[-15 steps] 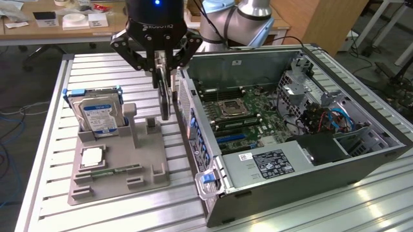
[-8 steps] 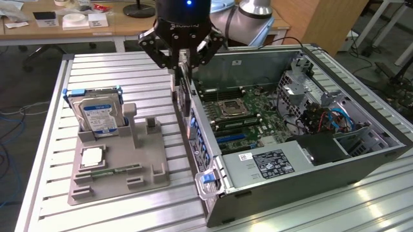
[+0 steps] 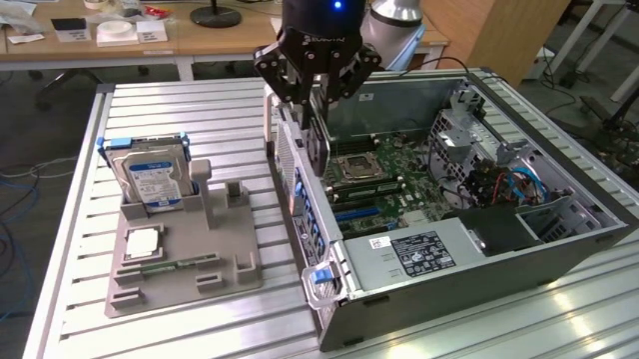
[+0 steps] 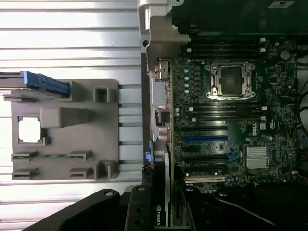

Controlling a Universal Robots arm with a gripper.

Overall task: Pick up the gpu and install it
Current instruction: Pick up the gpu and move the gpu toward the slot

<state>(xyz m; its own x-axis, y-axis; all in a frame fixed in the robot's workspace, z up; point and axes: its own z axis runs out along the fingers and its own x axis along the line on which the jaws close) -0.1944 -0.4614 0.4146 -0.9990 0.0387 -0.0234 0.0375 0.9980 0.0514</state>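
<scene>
**Hovering the gpu [image 3: 319, 146] over the open computer case [image 3: 469, 273]**

The claw [image 3: 316, 101] is clamping the gpu by its upper edge and hanging it on edge beside the case's rear wall, above the motherboard [image 4: 226, 110] (its expansion slots [image 4: 204, 138] are lying bare). The pickup is looking done and the seating is not. Whether the gpu is lining up with a slot is hard to judge.

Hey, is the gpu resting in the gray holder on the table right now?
No, the gripper holds the gpu upright over the open computer case.
</scene>
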